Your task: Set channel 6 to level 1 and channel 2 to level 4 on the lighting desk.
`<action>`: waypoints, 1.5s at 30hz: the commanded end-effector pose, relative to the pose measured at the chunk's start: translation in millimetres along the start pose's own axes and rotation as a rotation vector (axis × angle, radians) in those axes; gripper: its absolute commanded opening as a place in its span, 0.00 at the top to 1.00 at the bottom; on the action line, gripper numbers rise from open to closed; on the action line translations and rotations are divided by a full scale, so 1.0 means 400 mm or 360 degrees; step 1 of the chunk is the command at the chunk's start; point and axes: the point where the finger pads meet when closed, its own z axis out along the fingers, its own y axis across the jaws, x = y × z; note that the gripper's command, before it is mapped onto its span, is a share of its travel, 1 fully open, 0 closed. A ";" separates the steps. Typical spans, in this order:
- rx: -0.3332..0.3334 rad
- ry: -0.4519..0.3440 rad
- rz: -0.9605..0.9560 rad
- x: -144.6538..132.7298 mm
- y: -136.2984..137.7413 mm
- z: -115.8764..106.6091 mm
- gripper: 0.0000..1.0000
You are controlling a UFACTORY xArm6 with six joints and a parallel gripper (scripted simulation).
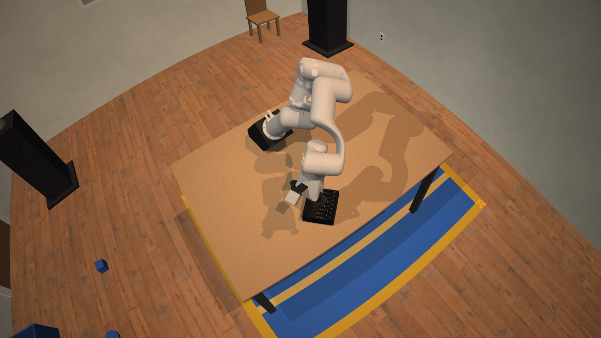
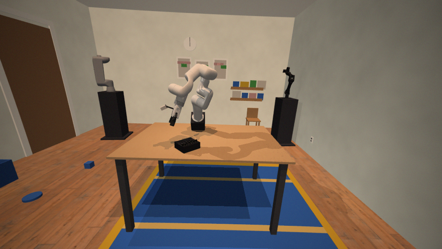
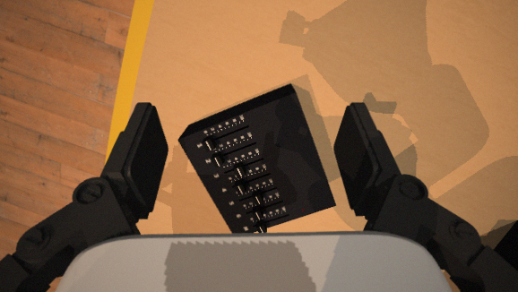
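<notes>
The black lighting desk [image 1: 309, 213] [image 2: 186, 147] [image 3: 287, 134] stands flat on the table [image 1: 227, 218] [image 2: 139, 151]. In the wrist view it lies turned between the fingers, far below them. The channel 2 fader cap [image 3: 218, 159] is near the low end of its slot. The channel 6 fader cap [image 3: 258, 216] is in the lower half of its slot; its exact level is hard to read. The lower corner of the desk is hidden by the gripper body. My gripper [image 2: 172, 120] [image 3: 251, 125] is open and empty, high above the table and touching nothing.
The channel 1 cap [image 3: 210, 143] is near its low end. The caps of channel 3 [image 3: 240, 172], channel 4 [image 3: 242, 189] and channel 5 [image 3: 258, 199] stand close beside channels 2 and 6. The master cap [image 3: 262, 228] is partly at the gripper body's edge.
</notes>
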 end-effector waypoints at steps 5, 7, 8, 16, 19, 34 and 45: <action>0.0060 0.0423 -0.0392 0.218 -0.031 -0.022 0.00; 0.0065 0.0560 -0.0529 0.288 -0.046 -0.044 0.00; 0.0065 0.0560 -0.0529 0.288 -0.046 -0.044 0.00; 0.0054 0.0865 -0.0842 0.433 -0.086 -0.112 0.00; 0.0035 0.1025 -0.1014 0.504 -0.111 -0.157 0.00; -0.0123 0.1619 -0.1709 0.738 -0.252 -0.414 0.00; -0.0311 0.2032 -0.2245 0.801 -0.345 -0.570 0.00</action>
